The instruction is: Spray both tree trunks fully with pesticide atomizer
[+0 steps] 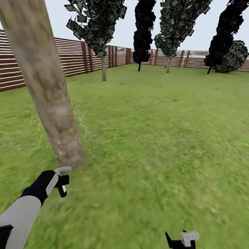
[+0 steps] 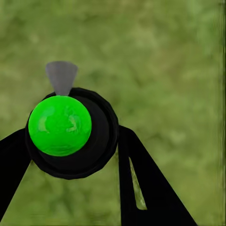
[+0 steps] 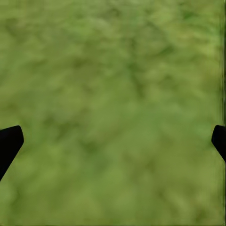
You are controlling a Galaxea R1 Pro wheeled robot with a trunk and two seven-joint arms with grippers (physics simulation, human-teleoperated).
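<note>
The garden's grass floor (image 1: 156, 140) spreads ahead of both grippers to a brown slatted fence (image 1: 69, 57), with slim dark-crowned trees (image 1: 103, 25) standing far beyond them. A thick leaning tree trunk (image 1: 43, 81) rises just ahead of the left gripper (image 1: 62, 179), its base close to the fingertips. Fine whitish pesticide specks (image 1: 80, 120) hang beside the trunk's lower part. The left gripper pinches the pesticide atomizer (image 2: 70, 132), a black body with a bright green dome and grey nozzle, between its fingers (image 2: 141, 179). The right gripper (image 3: 113, 136) hangs over bare grass, fingers spread wide, holding nothing.
</note>
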